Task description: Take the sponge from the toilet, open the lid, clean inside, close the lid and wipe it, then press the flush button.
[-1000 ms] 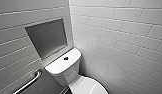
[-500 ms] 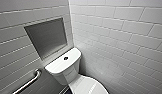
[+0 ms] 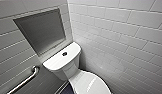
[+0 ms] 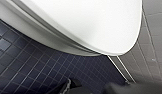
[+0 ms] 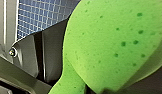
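The white toilet (image 3: 72, 67) stands in the corner with its oval lid (image 3: 90, 83) down. The dark round flush button (image 3: 64, 53) sits in the middle of the tank top. The lid's white rim (image 4: 97, 27) looms close in the left wrist view, above the floor, and my left gripper (image 4: 94, 88) is open beside it with nothing in it. The bright green sponge (image 5: 109, 42) shows very large in the right wrist view, pinched at its narrow end by my right gripper (image 5: 97, 90), which is shut on it.
A metal grab bar (image 3: 24, 81) runs along the left wall below a recessed grey niche (image 3: 42, 31). White tiled walls (image 3: 122, 37) close in behind and to the right of the toilet. Dark blue floor tiles (image 4: 27, 67) lie beneath the bowl.
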